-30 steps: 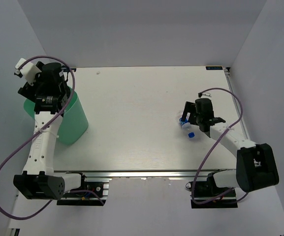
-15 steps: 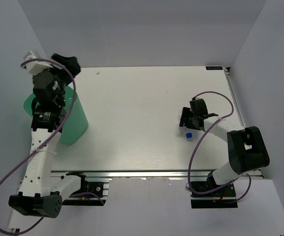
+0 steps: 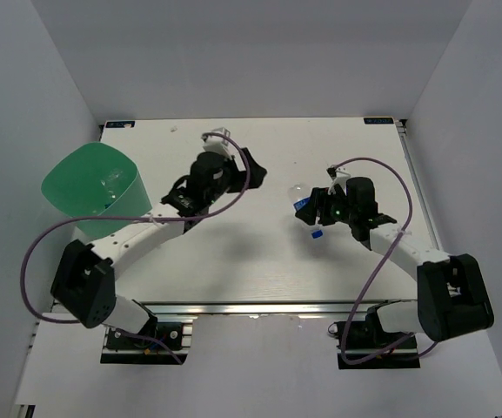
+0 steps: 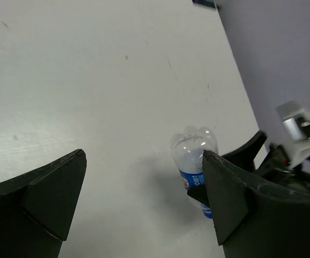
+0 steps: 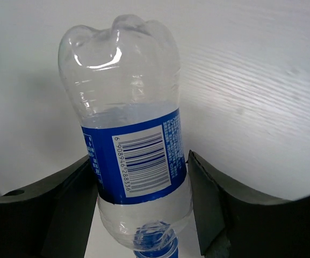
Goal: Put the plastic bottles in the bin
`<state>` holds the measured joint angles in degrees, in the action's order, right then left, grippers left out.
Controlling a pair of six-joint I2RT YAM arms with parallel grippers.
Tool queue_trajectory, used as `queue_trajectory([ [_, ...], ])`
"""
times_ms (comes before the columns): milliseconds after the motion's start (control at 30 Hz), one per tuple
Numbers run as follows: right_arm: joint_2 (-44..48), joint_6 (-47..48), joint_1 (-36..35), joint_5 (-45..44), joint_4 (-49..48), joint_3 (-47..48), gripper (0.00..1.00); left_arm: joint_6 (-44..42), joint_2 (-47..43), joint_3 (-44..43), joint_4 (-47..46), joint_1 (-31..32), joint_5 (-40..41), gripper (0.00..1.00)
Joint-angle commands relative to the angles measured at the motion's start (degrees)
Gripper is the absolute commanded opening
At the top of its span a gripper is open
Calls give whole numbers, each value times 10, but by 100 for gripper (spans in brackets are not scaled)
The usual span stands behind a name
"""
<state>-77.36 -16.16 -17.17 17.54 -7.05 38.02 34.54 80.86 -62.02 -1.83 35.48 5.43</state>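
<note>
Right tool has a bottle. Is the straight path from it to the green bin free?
No. The left tool, open, and the left arm stretch across the table between the bottle held by the right tool and the bin. Nothing else visible lies on that line.

The left arm is lying across the table's middle, blocking your path from the bottle to the bin at left; you're getting open room along the far edge.
</note>
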Motion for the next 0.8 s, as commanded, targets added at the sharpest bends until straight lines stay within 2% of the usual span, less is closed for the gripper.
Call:
queue_trajectory([
  [0,47,17,-9,170,-135,-34,35,25,13,9,-98,43,-25,98],
  [100,69,14,-15,202,-155,-44,36,31,56,-11,-93,77,-18,98],
  [300,71,11,-17,200,-154,-47,36,63,98,-6,-149,114,-30,98],
  [567,94,-19,-20,240,-253,-86,34,65,167,-56,-98,140,17,98],
  [633,100,-24,-21,247,-262,-92,34,68,176,-64,-100,140,6,98],
  [667,104,-24,-22,242,-260,-92,34,70,178,-66,-104,141,-5,94],
  [733,106,-22,-21,234,-256,-91,36,72,178,-65,-112,141,-15,72],
  [767,104,-23,-22,230,-255,-91,44,74,177,-64,-117,141,-16,63],
])
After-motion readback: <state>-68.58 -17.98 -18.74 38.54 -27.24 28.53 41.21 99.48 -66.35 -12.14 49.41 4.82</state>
